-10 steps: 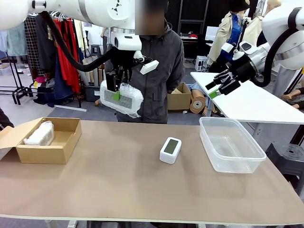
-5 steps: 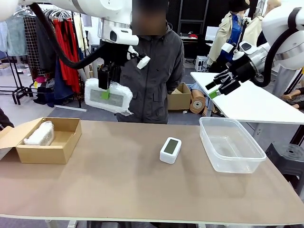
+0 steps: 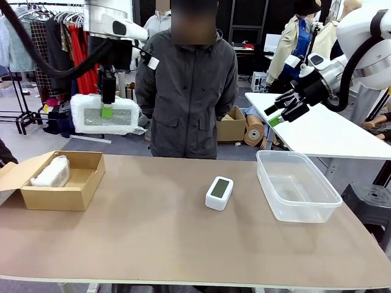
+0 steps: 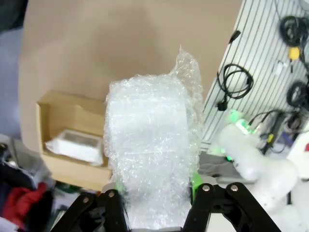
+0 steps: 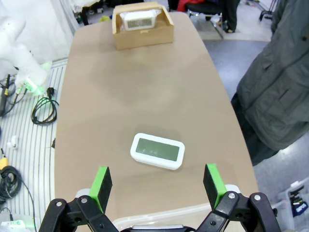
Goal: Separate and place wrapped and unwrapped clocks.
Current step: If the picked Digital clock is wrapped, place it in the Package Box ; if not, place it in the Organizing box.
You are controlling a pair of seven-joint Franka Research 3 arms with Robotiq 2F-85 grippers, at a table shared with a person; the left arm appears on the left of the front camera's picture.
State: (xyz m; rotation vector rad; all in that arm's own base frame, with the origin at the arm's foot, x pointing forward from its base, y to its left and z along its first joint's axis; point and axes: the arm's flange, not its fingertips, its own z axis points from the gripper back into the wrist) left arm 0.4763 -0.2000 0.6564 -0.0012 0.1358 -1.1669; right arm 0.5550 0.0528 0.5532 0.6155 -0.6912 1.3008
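My left gripper is shut on a bubble-wrapped clock, held high in the air beyond the table's far left, above the cardboard box. In the left wrist view the same wrapped clock rises between my fingers. Another wrapped clock lies inside the box, also seen as a wrapped clock in the box in the right wrist view. The bare white clock with a grey-green screen lies mid-table. My right gripper hangs open, high above the plastic tub; ahead of it is the bare clock.
A clear plastic tub stands on the right of the brown table. A person in a grey jacket stands at the far edge, arms down. A white table sits behind on the right.
My left arm has swung the wrapped clock leftward and a little higher, from in front of the person to above the box side. The right arm has stayed still.
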